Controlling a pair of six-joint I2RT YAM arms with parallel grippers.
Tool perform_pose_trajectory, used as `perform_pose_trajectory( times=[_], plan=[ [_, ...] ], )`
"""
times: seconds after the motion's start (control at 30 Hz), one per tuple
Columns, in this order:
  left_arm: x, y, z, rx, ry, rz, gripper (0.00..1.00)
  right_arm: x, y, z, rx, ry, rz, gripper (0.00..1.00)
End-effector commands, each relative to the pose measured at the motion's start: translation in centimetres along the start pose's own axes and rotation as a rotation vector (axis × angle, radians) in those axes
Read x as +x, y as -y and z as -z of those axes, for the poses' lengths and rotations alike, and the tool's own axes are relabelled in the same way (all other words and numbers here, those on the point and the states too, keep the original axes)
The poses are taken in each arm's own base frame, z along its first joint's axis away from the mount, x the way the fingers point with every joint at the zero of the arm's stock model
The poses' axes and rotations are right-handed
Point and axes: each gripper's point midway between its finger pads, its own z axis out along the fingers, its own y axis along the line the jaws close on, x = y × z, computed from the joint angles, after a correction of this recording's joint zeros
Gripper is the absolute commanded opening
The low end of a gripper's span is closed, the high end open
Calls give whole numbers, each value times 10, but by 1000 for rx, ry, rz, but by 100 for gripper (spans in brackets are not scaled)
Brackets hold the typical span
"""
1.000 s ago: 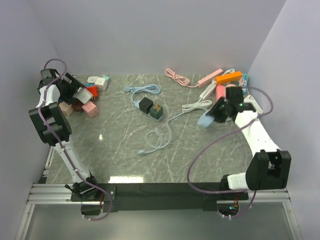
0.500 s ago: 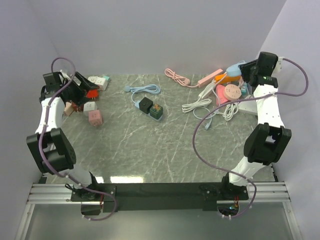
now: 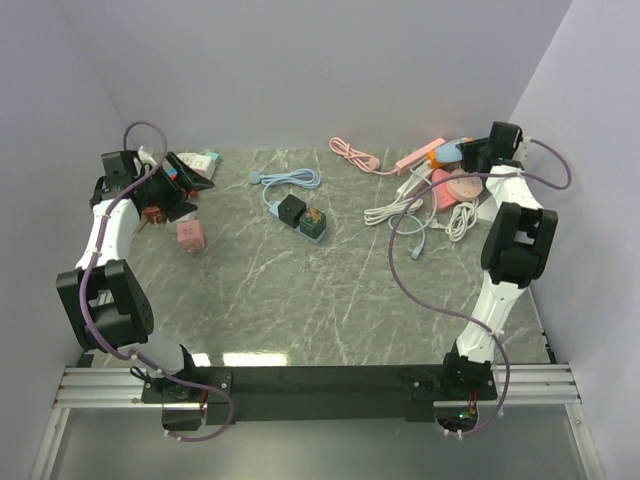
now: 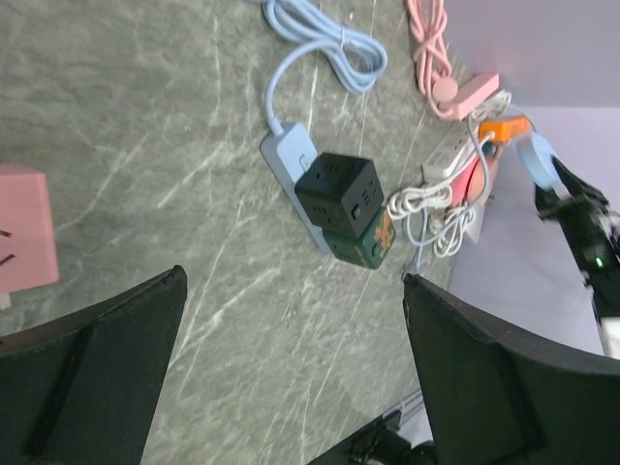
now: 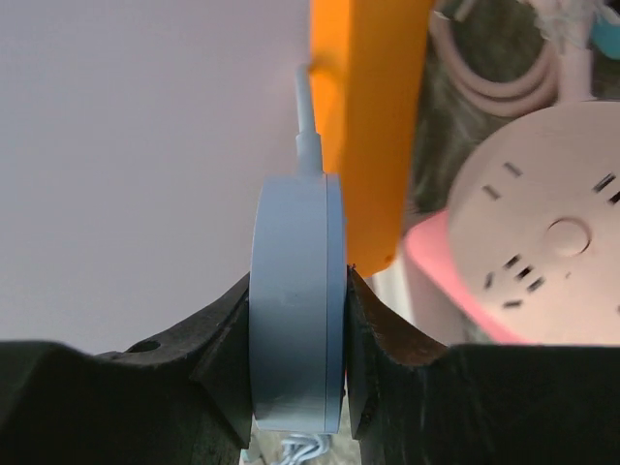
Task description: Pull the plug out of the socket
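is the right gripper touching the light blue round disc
Touching: right wrist view shows the right gripper clamped on both faces of the light blue round disc.

Blue disc base hidden behind fingers (pink cube cropped).

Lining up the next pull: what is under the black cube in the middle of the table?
The black cube sits on a light blue power strip, with a dark green cube next to it on the same strip. The socket beneath the black one is covered.
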Motion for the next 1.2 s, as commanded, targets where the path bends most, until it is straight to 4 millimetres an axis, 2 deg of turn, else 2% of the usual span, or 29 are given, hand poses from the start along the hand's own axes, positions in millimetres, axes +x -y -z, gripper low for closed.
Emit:
perform_pose_trajectory(
  times=[0.0, 0.07, 0.1, 0.13, 0.17, 0.23, 0.27, 0.3, 0.33, 0.37, 0.57, 0.7, 0.73, 0.8, 0.83, 0.87, 0.9, 0.93, 0.97, 1.0, 1.07, 1.1, 1.13, 1.17],
  plan=[
    [14, 10, -2, 36, -31, -45, 99, -13, -29, -6, -82, 20, -28, 24],
    [16, 10, -4, 35, -38, -42, 99, -11, -19, -10, -48, 19, -33, 39],
    [17, 9, -4, 35, -40, -42, 99, -10, -15, -10, -32, 18, -31, 51],
    [18, 10, -4, 38, -42, -43, 99, -9, -8, -9, 5, 15, -29, 56],
    [18, 10, -4, 36, -41, -45, 99, -14, -11, -6, 13, 29, -14, 59],
    [18, 10, -3, 34, -38, -48, 99, -18, -3, 2, 71, 50, -9, 67],
    [17, 11, -2, 31, -31, -49, 100, -25, -9, 13, 81, 75, 3, 70],
    [17, 10, -2, 27, -30, -42, 99, -29, -6, 19, 119, 92, 9, 78],
    [18, 10, -1, 28, -29, -44, 99, -27, 7, 28, 191, 85, 20, 80],
    [18, 11, -1, 29, -29, -39, 99, -35, 4, 39, 211, 113, 44, 84],
    [20, 11, 1, 25, -19, -35, 99, -38, 35, 97, 355, 144, 143, 88],
    [21, 9, 0, 20, -19, -31, 99, -26, 47, 119, 363, 100, 196, 89],
    [23, 9, 0, 23, -23, -31, 100, -21, 44, 121, 343, 72, 212, 89],
    [24, 8, 1, 24, -22, -29, 99, 1, 40, 129, 281, -13, 315, 88],
    [25, 10, 1, 34, -23, -28, 99, 28, 36, 137, 210, -114, 364, 88],
    [27, 11, 2, 43, -25, -28, 100, 43, 33, 142, 161, -163, 464, 87],
    [29, 11, 2, 43, -30, -29, 100, 77, 28, 149, 127, -229, 542, 87],
    [31, 11, 1, 39, -34, -30, 99, 97, 25, 154, 97, -268, 603, 87],
    [37, 11, 0, 33, -50, -30, 99, 117, 30, 160, 75, -315, 684, 87],
    [40, 12, -2, 35, -63, -35, 99, 158, 25, 171, 28, -386, 759, 87],
    [47, 14, -5, 37, -87, -52, 99, 199, 27, 179, -36, -468, 867, 87],
    [55, 16, -9, 42, -110, -56, 99, 211, 27, 180, -40, -481, 902, 86],
    [58, 17, -10, 45, -119, -59, 99, 242, 23, 188, -76, -532, 975, 86],
    [61, 19, -11, 46, -129, -57, 100, 253, 20, 189, -106, -541, 1060, 86]
  ],
)
